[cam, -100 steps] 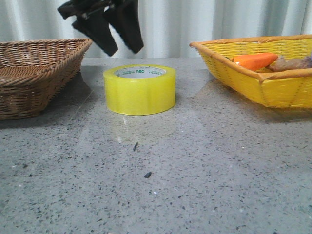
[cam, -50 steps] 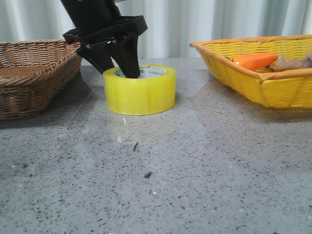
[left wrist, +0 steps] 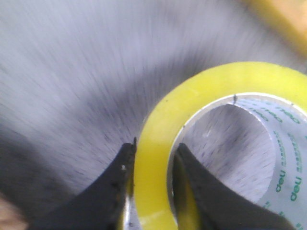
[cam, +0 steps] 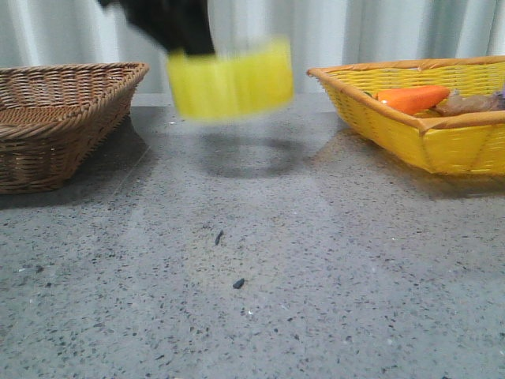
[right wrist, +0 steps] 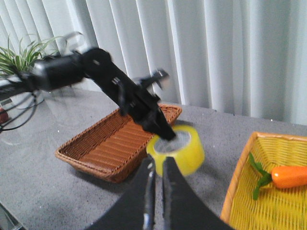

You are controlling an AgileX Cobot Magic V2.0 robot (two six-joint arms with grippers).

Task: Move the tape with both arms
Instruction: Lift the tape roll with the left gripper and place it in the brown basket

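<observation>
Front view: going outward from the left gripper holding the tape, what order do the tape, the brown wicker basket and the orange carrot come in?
1. The tape: clamped in the left gripper, lifted off the table.
2. The brown wicker basket: at the left edge, its near corner close beside the gripper.
3. The orange carrot: farthest, in the yellow basket on the right.

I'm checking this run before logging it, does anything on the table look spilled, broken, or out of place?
Nothing looks spilled or damaged. The tape is off the table, pinched by its wall in the left gripper. Both baskets sit upright. Only two small dark specks lie on the table; I can't tell what they are.
</observation>
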